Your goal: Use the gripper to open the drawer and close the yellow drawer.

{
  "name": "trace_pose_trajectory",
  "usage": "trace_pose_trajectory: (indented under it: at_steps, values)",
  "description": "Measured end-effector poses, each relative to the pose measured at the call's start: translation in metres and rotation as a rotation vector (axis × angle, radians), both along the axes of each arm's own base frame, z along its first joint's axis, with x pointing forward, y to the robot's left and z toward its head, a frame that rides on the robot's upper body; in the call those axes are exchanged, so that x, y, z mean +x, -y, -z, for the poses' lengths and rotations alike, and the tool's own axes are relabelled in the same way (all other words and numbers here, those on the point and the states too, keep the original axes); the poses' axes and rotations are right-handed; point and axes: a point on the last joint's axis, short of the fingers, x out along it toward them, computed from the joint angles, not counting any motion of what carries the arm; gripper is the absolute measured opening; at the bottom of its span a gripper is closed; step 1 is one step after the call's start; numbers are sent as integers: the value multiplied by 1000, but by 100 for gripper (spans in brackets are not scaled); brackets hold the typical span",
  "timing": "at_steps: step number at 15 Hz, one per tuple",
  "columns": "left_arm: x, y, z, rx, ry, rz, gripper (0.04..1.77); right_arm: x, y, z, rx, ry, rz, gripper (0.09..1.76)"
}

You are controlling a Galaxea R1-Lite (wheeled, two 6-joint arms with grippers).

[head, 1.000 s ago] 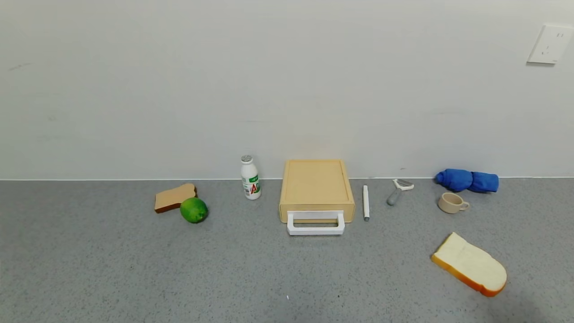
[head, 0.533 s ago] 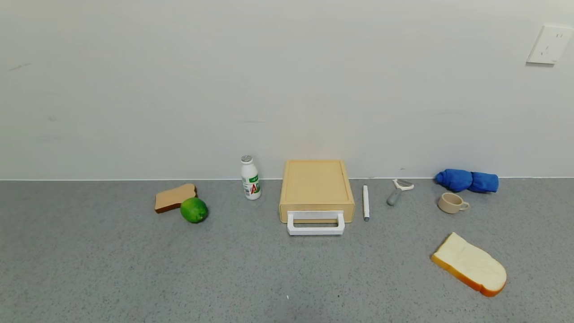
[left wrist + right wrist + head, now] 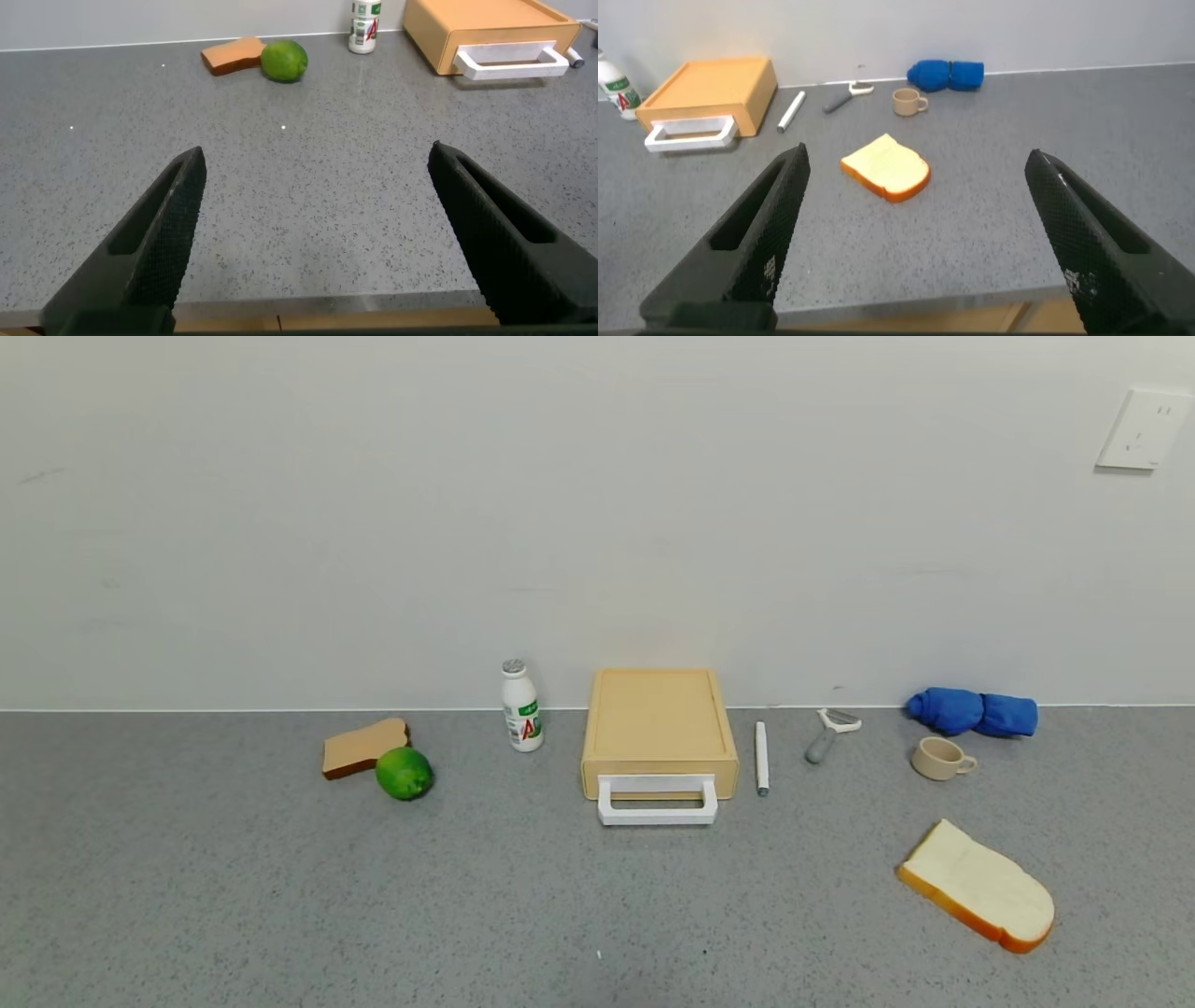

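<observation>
The pale yellow drawer box [image 3: 659, 719] stands against the back wall, its drawer pushed in and its white loop handle [image 3: 657, 801] facing me. It also shows in the left wrist view [image 3: 491, 33] and in the right wrist view [image 3: 715, 89]. Neither arm shows in the head view. My left gripper [image 3: 318, 163] is open and empty over the table's near edge, far from the drawer. My right gripper [image 3: 920, 168] is open and empty over the near edge, with a bread slice [image 3: 885, 168] ahead of it.
Left of the box stand a small white bottle [image 3: 521, 706], a green lime [image 3: 403, 773] and a brown toast slice [image 3: 362, 745]. To its right lie a white pen [image 3: 762, 758], a peeler [image 3: 827, 734], a beige cup [image 3: 941, 758], a blue cloth [image 3: 973, 711] and a bread slice [image 3: 978, 887].
</observation>
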Motion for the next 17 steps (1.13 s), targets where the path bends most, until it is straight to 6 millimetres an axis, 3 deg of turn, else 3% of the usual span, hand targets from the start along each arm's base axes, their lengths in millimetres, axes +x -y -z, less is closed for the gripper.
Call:
trace_pose_trajectory:
  at_steps: [4,8,13,17]
  values:
    - [0,0,0,0,0,0,172,24,0,22,-6,123,-7,170]
    - [0,0,0,0,1,0,172,48,0,60,-87,82,-8,170]
    - [0,0,0,0,0,0,172,55,-2,87,-80,-39,-93,170]
    - [0,0,0,0,0,0,172,55,-2,87,-47,-33,-94,170]
